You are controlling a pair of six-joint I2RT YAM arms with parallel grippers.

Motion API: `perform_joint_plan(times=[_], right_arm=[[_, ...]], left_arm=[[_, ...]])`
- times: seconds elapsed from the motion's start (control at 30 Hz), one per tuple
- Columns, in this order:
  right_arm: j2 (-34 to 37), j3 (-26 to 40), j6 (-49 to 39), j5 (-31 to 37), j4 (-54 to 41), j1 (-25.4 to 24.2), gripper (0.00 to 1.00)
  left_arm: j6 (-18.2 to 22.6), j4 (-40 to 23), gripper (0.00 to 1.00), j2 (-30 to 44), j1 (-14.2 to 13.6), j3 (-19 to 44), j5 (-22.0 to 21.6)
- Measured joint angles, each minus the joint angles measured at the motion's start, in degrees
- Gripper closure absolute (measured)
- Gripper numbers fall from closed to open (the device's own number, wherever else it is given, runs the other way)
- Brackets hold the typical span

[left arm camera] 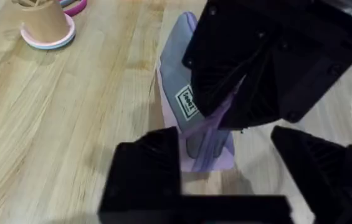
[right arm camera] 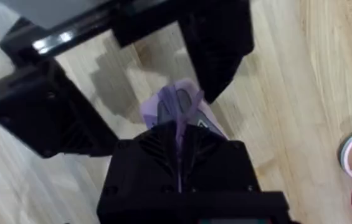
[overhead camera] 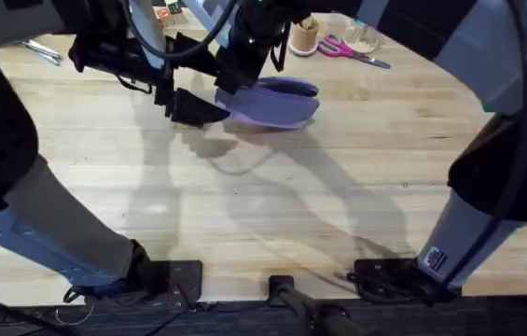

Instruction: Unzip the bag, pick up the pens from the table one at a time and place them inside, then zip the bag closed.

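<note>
The bag [overhead camera: 277, 103] is held up over the table [overhead camera: 338, 187] at its far middle, both arms reaching over its left end. The right gripper [right arm camera: 180, 140] has its jaws clenched on a fold of the bag's fabric at that end. The left gripper [left arm camera: 225, 155] sits just beside it, jaws released and spread to either side of the bag's end. Beyond the bag stand a cup [overhead camera: 303, 35] and pink-handled scissors [overhead camera: 352, 51].

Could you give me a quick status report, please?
Both grippers at the bag. Right gripper shut on its fabric. Left gripper open beside it. Nothing obstructing.
</note>
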Motion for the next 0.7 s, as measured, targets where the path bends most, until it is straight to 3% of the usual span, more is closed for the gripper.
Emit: perform_joint_plan(times=[0.23, 0.43, 0.5, 0.7], right_arm=[[0.0, 0.0, 0.2, -0.4, -0.2, 0.0, 0.970], [0.0, 0.0, 0.6, -1.3, -1.0, 0.0, 0.970], [0.0, 0.0, 0.7, -1.4, -1.0, 0.0, 0.970], [0.0, 0.0, 0.7, -1.4, -1.0, 0.0, 0.970]], left_arm=[[0.0, 0.5, 0.539, 0.0, -0.1, 0.0, -0.2], [0.2, 1.1, 0.879, 0.0, -0.1, 0.0, -0.8], [0.2, 1.1, 0.945, 0.0, -0.1, 0.0, -0.9], [0.2, 1.1, 0.957, 0.0, -0.1, 0.0, -0.8]])
